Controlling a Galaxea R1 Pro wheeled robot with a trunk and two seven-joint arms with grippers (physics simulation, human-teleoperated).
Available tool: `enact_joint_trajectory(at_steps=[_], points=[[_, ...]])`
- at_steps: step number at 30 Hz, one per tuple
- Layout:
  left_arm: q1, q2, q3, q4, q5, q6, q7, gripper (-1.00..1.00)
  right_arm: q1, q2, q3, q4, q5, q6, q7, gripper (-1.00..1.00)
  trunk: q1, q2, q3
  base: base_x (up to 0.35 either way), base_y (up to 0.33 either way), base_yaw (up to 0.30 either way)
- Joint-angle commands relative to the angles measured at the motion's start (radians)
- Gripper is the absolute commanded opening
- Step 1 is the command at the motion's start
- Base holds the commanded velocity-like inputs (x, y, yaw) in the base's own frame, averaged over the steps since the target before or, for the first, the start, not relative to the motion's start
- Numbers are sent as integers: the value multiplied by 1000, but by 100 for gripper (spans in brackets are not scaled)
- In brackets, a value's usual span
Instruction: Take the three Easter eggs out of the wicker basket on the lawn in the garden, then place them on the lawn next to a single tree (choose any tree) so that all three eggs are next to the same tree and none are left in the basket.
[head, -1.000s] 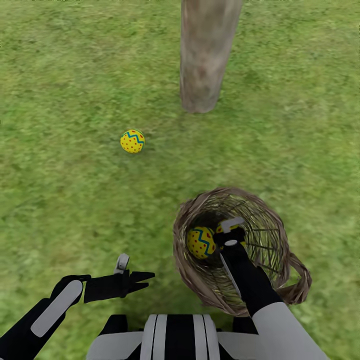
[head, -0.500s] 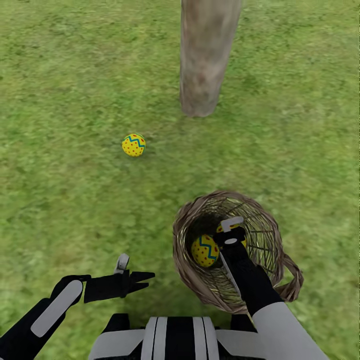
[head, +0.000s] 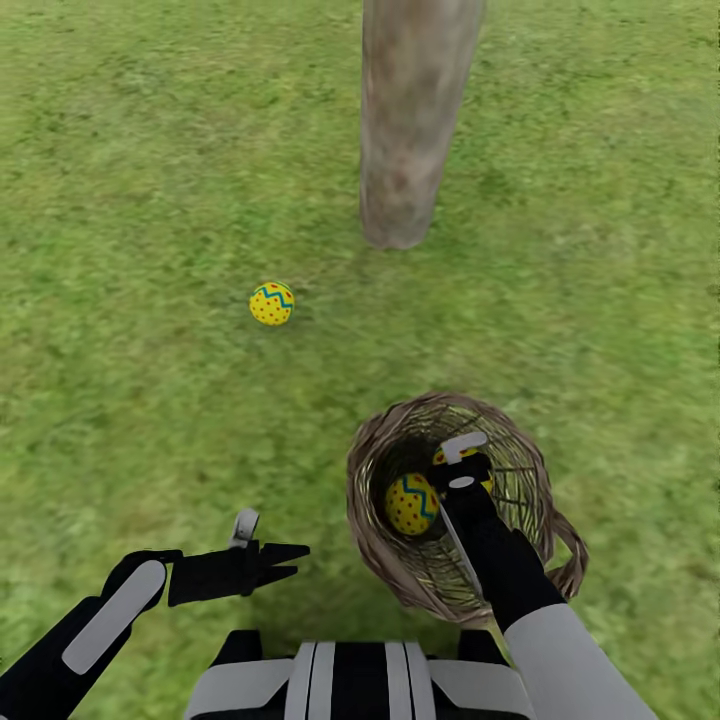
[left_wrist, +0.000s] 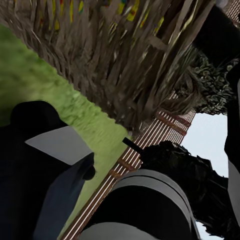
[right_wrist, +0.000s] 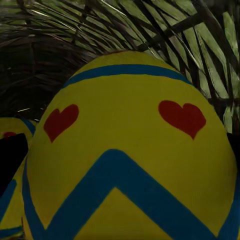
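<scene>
The wicker basket (head: 400, 580) stands on the lawn (head: 130, 400) just in front of me. My right gripper (head: 461, 466) reaches down inside it and is shut on an Easter egg (head: 440, 457), whose yellow shell with blue zigzag and red hearts looms close in the right wrist view (right_wrist: 130, 150). A second egg (head: 412, 503) lies loose in the basket, beside the gripper (right_wrist: 10, 200). The third egg (head: 271, 303) rests on the grass left of the tree (head: 408, 130). My left gripper (head: 268, 548) hovers open and empty left of the basket, whose woven side (left_wrist: 125, 60) it faces.
The grey-beige trunk rises straight ahead, its base about an arm's length beyond the basket. Grass stretches all around. A brown slat fence (left_wrist: 150, 145) and dark shrubs (left_wrist: 215, 90) appear in the left wrist view.
The camera has moved: the tree, lawn egg and basket have slid down the picture, and the basket looks smaller. The loose egg shifted inside it. The right gripper kept its egg.
</scene>
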Motion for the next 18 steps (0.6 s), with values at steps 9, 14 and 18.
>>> enact_joint_trajectory(at_steps=[9,14,18], points=[[0,1,-1,1,1,2,-5,100,0,4,2,-1,3,8,-3,-100,-35,63,41,-118,0,0],[0,1,-1,5,1,2,-5,100,0,5,0,-1,1,7,-2,-100,-54,98,65,-133,0,0],[-1,-1,-1,5,1,2,-5,100,0,7,-2,-2,-1,7,-1,-100,-69,126,84,-5,0,0]])
